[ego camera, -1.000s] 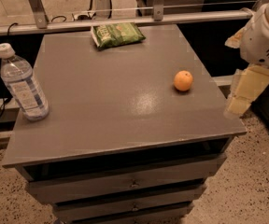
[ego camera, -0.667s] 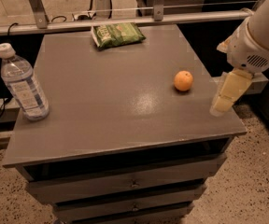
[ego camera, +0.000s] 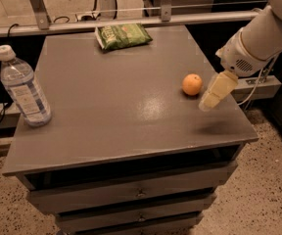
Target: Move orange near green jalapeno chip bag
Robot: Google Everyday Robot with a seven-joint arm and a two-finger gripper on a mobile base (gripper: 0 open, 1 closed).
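Note:
The orange [ego camera: 192, 84] sits on the right part of the grey table top [ego camera: 121, 97]. The green jalapeno chip bag [ego camera: 123, 35] lies flat at the table's far edge, near the middle. My gripper [ego camera: 210, 100] hangs from the white arm at the right, just to the right of the orange and slightly nearer the front, above the table's right side. It holds nothing and does not touch the orange.
A clear plastic water bottle [ego camera: 22, 87] stands upright at the table's left edge. Drawers [ego camera: 136, 195] sit below the table top. A metal rail [ego camera: 131, 21] runs behind the table. Speckled floor surrounds the table.
The arm has swung left, bringing the gripper from beyond the table's right edge to over the table, close beside the orange. The orange, bag and bottle have not moved.

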